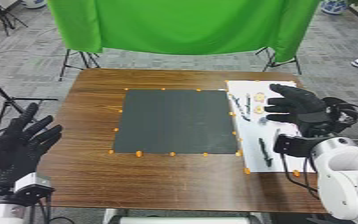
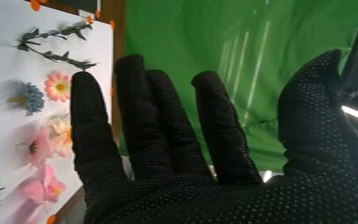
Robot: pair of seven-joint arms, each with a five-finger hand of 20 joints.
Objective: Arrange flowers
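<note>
Left hand [image 1: 15, 150]: we see it at the left edge of the head view, fingers straight and loosely spread, holding nothing.
Right hand [image 1: 304, 107]: we find it at the right of the head view, over the white sheet [image 1: 286, 159]; its fingers are nearly straight, thumb apart, holding nothing.
Flowers: in the wrist view we see a pink daisy [image 2: 58, 86] beside a blue flower [image 2: 34, 98], pink blooms [image 2: 38, 190] near them, all on the sheet.
Leafy sprig [image 2: 58, 55]: on the sheet, apparently just beyond the daisy.
Dark mat [image 1: 175, 122]: centre of our head view, on the brown table [image 1: 180, 182].
</note>
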